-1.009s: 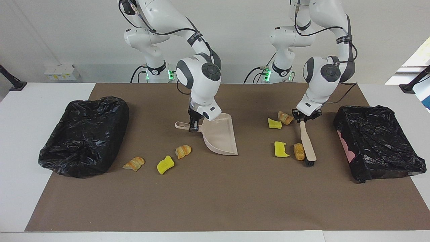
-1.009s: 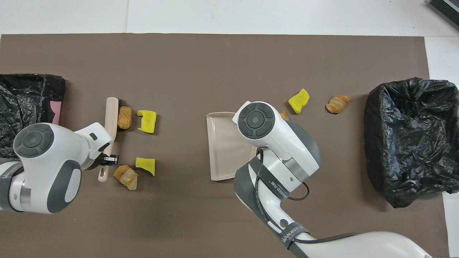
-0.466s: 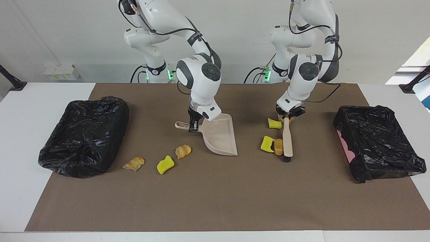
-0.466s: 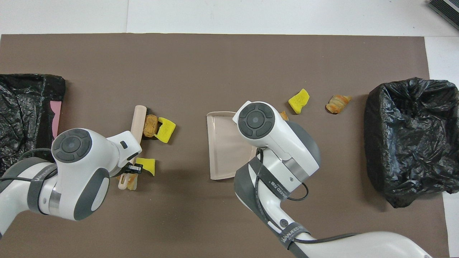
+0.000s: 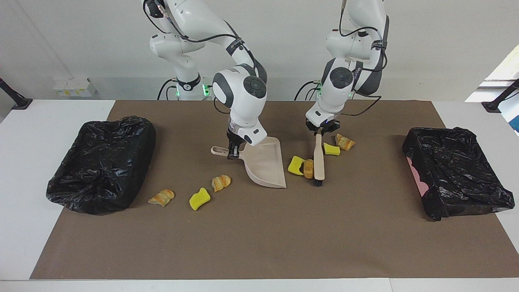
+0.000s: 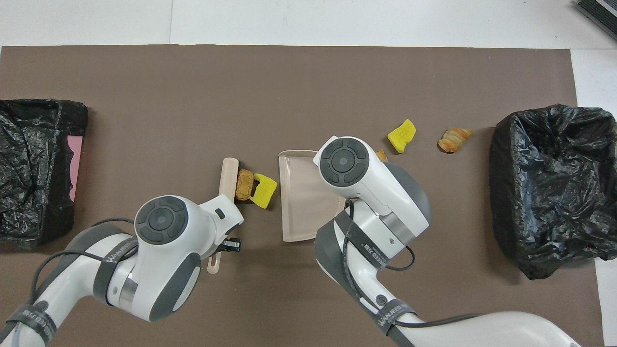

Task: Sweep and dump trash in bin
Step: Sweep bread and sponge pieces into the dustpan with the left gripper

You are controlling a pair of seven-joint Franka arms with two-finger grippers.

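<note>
Mid-sweep: the left gripper [image 5: 323, 132], clamped on a brush [image 5: 319, 162], herds a yellow chunk [image 5: 295, 165] and pastry lump [image 5: 309, 168] toward the dustpan [image 5: 265, 162] gripped by the right gripper [image 5: 232, 153]; the next stroke should push both over the lip.

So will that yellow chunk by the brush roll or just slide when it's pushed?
The yellow chunk looks blocky and flat-sided, so it likely slides or tumbles. It seems spongy and light, and may bounce off the dustpan lip.

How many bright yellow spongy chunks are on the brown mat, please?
3: one between the beige dustpan and the brush; one beside the brush handle; one nearer the right arm's end.
</note>
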